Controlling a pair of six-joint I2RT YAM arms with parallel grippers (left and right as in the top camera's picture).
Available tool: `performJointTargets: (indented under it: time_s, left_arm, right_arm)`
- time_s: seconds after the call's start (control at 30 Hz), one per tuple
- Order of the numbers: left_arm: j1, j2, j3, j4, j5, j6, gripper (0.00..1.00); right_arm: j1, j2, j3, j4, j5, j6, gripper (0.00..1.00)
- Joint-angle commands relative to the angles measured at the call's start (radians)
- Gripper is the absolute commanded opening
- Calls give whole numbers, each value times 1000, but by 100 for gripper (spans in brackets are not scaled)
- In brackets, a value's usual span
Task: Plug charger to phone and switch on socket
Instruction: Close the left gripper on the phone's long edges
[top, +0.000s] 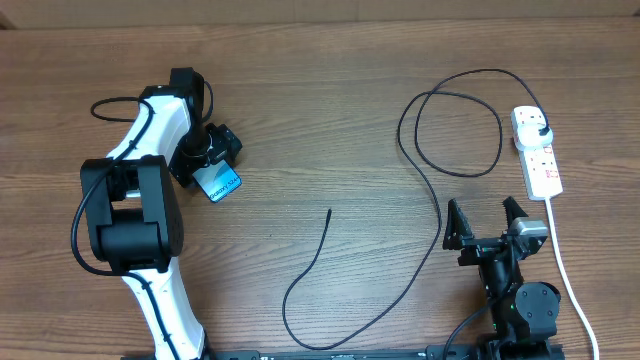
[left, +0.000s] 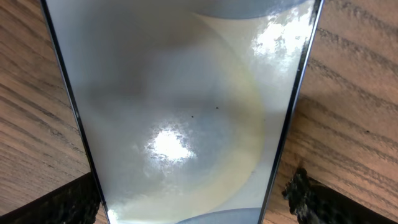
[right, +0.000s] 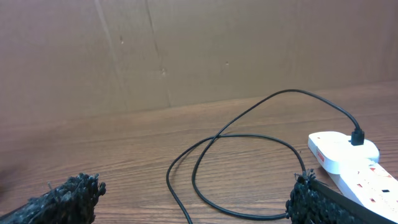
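The phone (top: 222, 185) lies on the table at the left, its cyan screen facing up. My left gripper (top: 212, 168) hangs over it, open. In the left wrist view the phone (left: 180, 112) fills the frame with glare on its glass, and the fingers (left: 311, 199) stand on either side of its edges, a slim gap on the right. The charger (top: 435, 205), a thin black cable, loops across the table from its plug (top: 541, 131) in the socket (top: 540, 160) to a free tip (top: 330, 211). My right gripper (top: 485, 228) is open, near the cable and left of the socket.
The socket's white cord (top: 568, 275) runs down the right side to the front edge. In the right wrist view, a brown cardboard wall (right: 186, 50) stands behind the table, the cable loop (right: 249, 137) lies ahead and the socket (right: 348, 158) is at the right.
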Motion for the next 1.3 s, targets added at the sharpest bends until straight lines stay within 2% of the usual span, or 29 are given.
performJointTargets:
  time_s: [0.0, 1.27]
  left_arm:
    - [6, 0, -18, 10, -6, 20, 99]
    - [37, 0, -18, 26, 2, 20, 99]
  right_arm:
    - [-6, -10, -11, 6, 16, 3, 100]
    - [-6, -10, -11, 6, 16, 3, 100]
